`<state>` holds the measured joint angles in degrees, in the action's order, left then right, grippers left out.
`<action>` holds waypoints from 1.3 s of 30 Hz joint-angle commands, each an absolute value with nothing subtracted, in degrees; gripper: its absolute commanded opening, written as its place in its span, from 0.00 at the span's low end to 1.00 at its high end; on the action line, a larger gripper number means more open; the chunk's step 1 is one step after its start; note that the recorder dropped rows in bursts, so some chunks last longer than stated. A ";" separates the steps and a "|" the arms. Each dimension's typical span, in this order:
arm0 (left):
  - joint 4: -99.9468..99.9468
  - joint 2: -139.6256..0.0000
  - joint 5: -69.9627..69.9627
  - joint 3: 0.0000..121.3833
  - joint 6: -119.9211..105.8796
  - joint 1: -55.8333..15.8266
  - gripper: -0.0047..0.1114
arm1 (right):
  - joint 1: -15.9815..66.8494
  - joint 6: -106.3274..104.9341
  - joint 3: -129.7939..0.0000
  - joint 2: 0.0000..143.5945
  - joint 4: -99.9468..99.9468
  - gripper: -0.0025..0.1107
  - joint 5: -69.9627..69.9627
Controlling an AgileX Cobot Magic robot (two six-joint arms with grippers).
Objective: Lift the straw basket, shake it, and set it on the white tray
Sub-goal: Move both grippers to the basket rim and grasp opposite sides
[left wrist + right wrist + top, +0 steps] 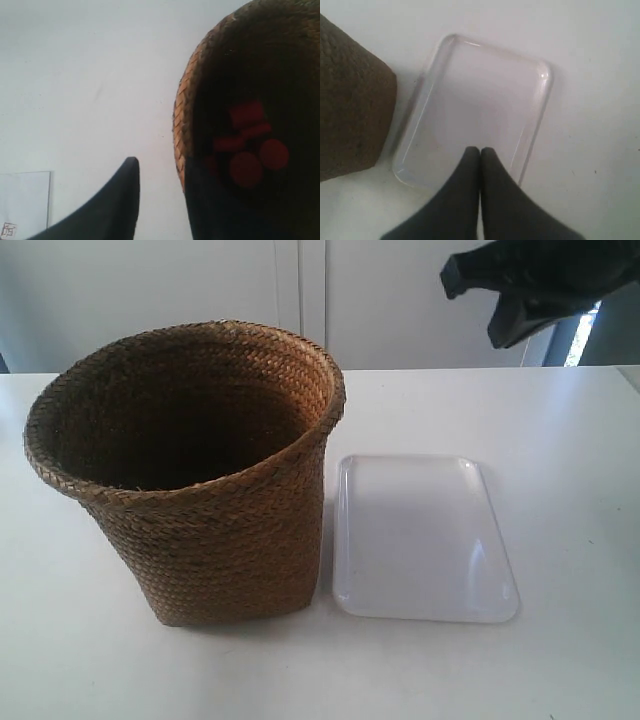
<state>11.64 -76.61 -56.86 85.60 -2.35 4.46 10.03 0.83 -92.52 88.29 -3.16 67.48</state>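
The brown braided straw basket (215,530) stands upright on the white table, just left of the white tray (420,535), which has nothing on it. In the left wrist view my left gripper (162,165) is open. One finger (120,200) shows over bare table and the other lies across the straw basket's (182,107) dark inside, with the rim in line with the gap. How far above the rim it hangs I cannot tell. My right gripper (480,150) is shut on nothing, over the white tray's (485,90) near edge, with the straw basket's (350,100) wall to one side.
Several red round and blocky pieces (247,150) lie on the basket's bottom. A dark arm (545,285) hangs at the exterior view's upper right, beyond the tray. White cupboard doors (300,290) stand behind the table (570,440).
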 commanded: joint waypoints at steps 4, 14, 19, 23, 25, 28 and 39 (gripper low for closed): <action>15.77 -84.33 -63.31 93.42 -4.72 3.86 0.37 | 14.21 -4.00 -102.67 96.52 -16.94 0.17 69.96; 13.71 -90.38 -63.22 97.79 -7.80 1.55 0.57 | 16.89 -6.27 -108.08 104.46 -18.24 0.59 69.96; 13.65 -91.41 -64.59 98.37 -9.23 1.55 0.62 | 16.89 -6.25 -108.17 105.89 -18.24 0.59 69.96; 15.66 -93.67 -65.59 98.37 -9.23 1.55 0.62 | 17.12 -6.25 -108.17 107.40 -18.15 0.58 69.96; 17.35 -95.14 -66.34 98.37 -9.41 1.55 0.62 | 17.26 -5.89 -108.17 108.26 -18.27 0.58 69.96; 17.56 -97.61 -67.83 97.86 -10.08 0.86 0.62 | 17.26 -4.62 -107.86 110.01 -18.27 0.58 69.96; 17.69 -104.36 -66.86 97.14 -11.34 -0.14 0.62 | 17.26 -4.15 -107.89 114.78 -18.39 0.45 69.66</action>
<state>16.82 -103.71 -64.64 97.18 -11.01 0.13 17.14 -4.30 -107.95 114.02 -18.49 69.90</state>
